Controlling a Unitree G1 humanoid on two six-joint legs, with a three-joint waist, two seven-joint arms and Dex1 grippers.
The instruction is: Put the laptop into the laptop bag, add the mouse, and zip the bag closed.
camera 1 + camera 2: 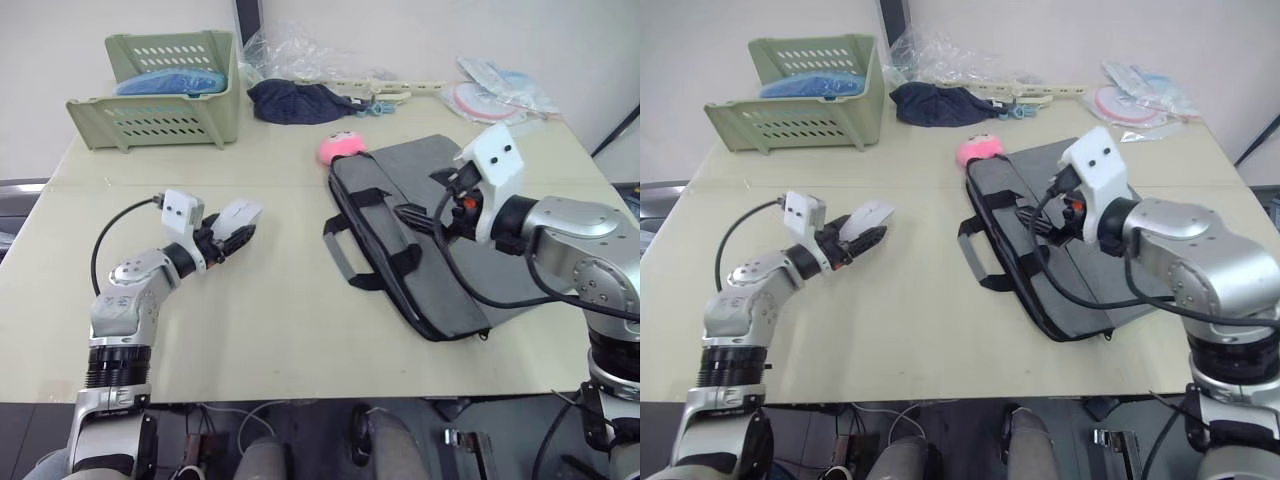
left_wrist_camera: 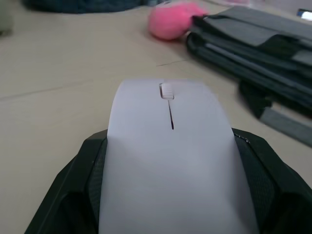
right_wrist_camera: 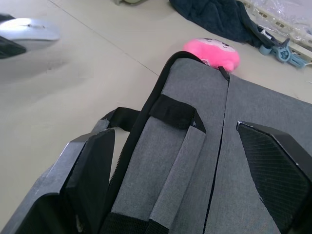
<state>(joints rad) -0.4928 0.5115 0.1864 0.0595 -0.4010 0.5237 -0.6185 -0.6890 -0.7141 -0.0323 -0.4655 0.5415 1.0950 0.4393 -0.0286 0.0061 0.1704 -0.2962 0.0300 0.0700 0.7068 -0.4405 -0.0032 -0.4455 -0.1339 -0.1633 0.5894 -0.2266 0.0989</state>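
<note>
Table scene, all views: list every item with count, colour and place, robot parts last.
mouse: 1, white, held in the left tool above the table's left half.
laptop bag: 1, grey with black straps, flat on the table's right half.
plush: 1, pink, touching the bag's far corner.
cloth bundle: 1, dark navy, far centre.
basket: 1, pale green, far left, blue item inside.
plastic wrap: clear, behind the cloth.
table: 1, beige.
left tool: black, shut on the mouse.
right tool: black, open over the bag's handle side.
</note>
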